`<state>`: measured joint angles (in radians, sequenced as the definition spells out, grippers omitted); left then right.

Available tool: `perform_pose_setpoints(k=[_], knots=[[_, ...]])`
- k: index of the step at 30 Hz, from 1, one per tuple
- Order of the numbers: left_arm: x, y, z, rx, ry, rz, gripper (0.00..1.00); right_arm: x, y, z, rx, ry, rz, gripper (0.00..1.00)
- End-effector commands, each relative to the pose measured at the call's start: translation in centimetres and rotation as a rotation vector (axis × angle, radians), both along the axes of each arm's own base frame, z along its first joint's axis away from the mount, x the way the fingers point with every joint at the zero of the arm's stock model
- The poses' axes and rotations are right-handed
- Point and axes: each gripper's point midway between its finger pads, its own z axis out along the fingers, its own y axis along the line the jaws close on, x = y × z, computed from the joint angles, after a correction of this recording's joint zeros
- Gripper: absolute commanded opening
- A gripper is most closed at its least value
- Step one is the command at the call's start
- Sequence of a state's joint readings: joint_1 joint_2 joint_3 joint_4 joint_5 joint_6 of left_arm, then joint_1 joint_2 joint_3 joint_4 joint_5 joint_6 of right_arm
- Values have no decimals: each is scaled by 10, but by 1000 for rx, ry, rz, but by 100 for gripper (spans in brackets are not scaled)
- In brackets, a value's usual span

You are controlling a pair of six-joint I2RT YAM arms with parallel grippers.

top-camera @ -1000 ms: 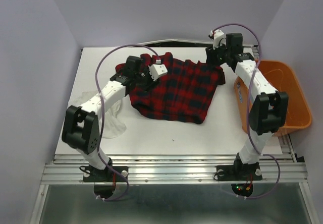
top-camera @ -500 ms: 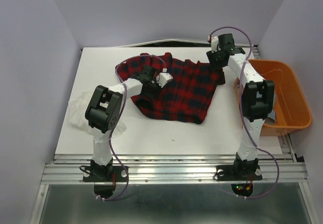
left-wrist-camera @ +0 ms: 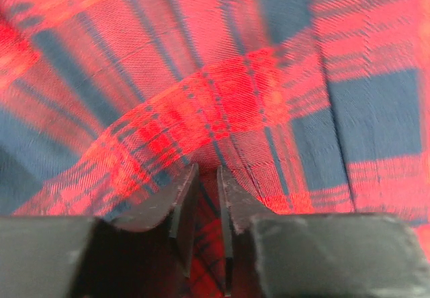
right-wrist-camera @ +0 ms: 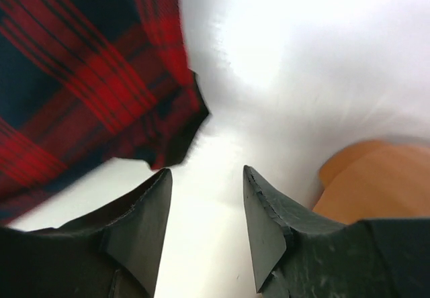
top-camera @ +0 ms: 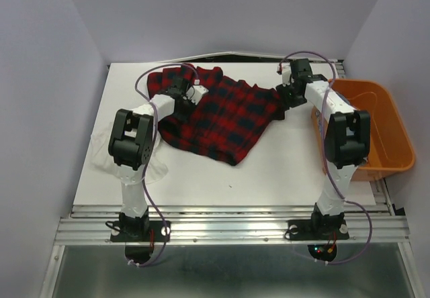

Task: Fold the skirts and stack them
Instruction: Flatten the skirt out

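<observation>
Top view: the plaid skirt (top-camera: 222,120) sprawls mid-table, the left gripper (top-camera: 191,90) on its left part; left wrist: jaws narrow, pinching a thin plaid fold that may slip; right wrist: the right gripper (right-wrist-camera: 205,176) gapes empty, the corner at 11 o'clock; closing here would miss it.

You have two skirts in sight: one red-and-black plaid cloth skirt (top-camera: 222,120) and one thin white cloth skirt (top-camera: 101,154). Count one orange plastic tub (top-camera: 383,133) and one white worktop (top-camera: 282,170). Your rig shows two grippers, the left gripper (left-wrist-camera: 205,177) and the right gripper (right-wrist-camera: 205,177), each with two dark fingers.
</observation>
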<state>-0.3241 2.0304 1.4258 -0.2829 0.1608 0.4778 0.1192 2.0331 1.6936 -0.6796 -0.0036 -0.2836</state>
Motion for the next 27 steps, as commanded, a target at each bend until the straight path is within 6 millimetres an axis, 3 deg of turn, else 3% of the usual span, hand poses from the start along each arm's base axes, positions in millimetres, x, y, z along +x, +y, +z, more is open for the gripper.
perform_pose_setpoints(k=[1,4,5,7,8,9,12,14,15,17,22,27], knots=[[22,22,19,38,-13,81,33,-5,5,48,59,-140,-26,51],[25,-7,59,-108,-61,14,43,-26,17,45,141,-121,-23,49],[22,-23,82,-160,-100,-27,45,-33,21,52,177,-135,-33,47],[17,-43,100,-205,-141,-70,47,-43,28,37,230,-137,-37,44],[0,-76,123,-268,-182,-130,49,-48,32,28,289,-167,-85,35],[-3,-84,129,-280,-194,-151,49,-48,34,29,305,-166,-105,33],[-18,-101,131,-332,-170,-153,49,-51,39,21,398,-174,-211,32],[-30,-109,121,-349,-132,-155,50,-47,44,34,463,-242,-233,34],[-35,-112,118,-361,-117,-156,50,-55,50,25,481,-231,-238,36],[-45,-117,106,-371,-78,-151,51,-53,58,32,518,-283,-257,41],[-61,-119,78,-356,-33,-139,55,-48,63,26,554,-312,-341,43],[-65,-118,64,-346,-6,-121,55,-37,62,8,561,-292,-403,43]])
